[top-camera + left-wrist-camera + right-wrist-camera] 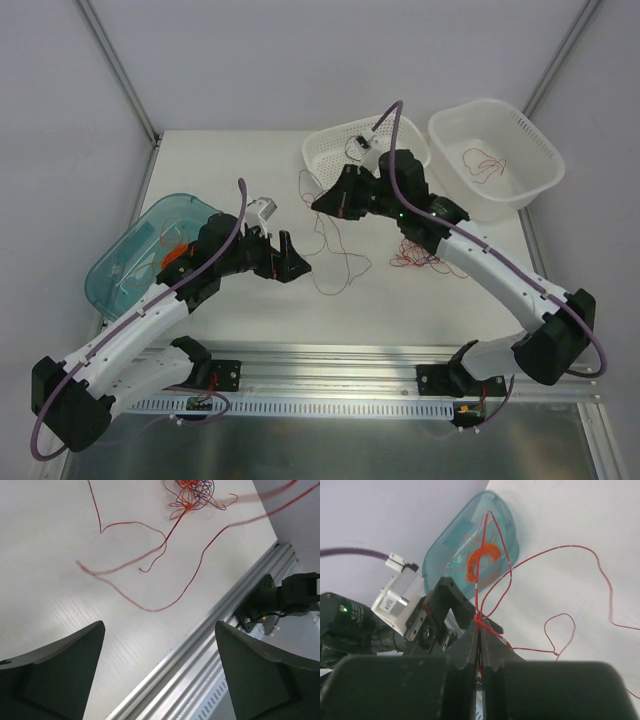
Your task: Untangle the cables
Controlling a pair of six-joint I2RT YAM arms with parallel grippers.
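The red cables show as long loose strands (335, 262) on the white table between my grippers, with a small red and dark tangle (413, 256) under the right arm. My right gripper (319, 203) is shut on several red strands (481, 580) and holds them above the table; loops trail off to the right (560, 625). My left gripper (297, 258) is open and empty, just left of the loose strands. In the left wrist view the open gripper (159, 627) hovers over bare table, with the strands (150, 555) and tangle (192, 492) ahead of it.
A teal container (120, 265) at the left holds a flat orange coil (482, 560). A white basket (330, 150) and a white tub (530, 150) with one red wire (485, 162) stand at the back right. An aluminium rail (200, 645) runs along the near edge.
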